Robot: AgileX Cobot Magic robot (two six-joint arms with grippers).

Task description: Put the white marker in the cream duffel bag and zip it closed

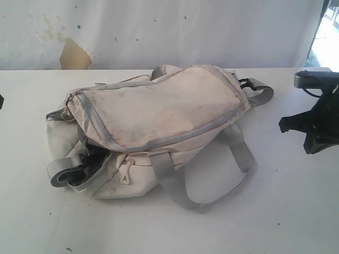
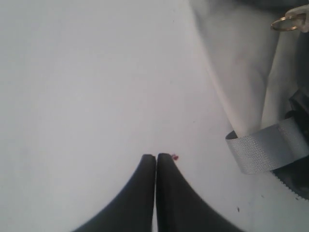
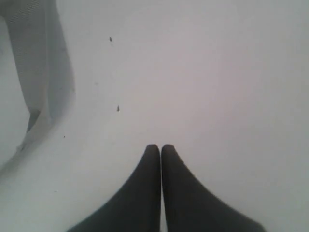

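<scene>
The cream duffel bag (image 1: 159, 124) lies on its side in the middle of the white table. Its grey zipper (image 1: 175, 138) runs along the top panel, and a dark gap shows at the near left end by the grey strap (image 1: 66, 170). The white marker is not in view. My left gripper (image 2: 156, 155) is shut and empty above bare table, beside the bag's corner and its webbing strap (image 2: 265, 151). My right gripper (image 3: 160, 146) is shut and empty too, over bare table near a grey handle (image 3: 46, 72). The right arm (image 1: 318, 124) hangs off to the right of the bag.
Grey webbing handles (image 1: 212, 185) loop out onto the table in front of the bag. A black buckle (image 1: 243, 83) sits at its far right end, and a metal ring (image 2: 285, 23) hangs at its left end. A stained white wall (image 1: 159, 32) backs the table.
</scene>
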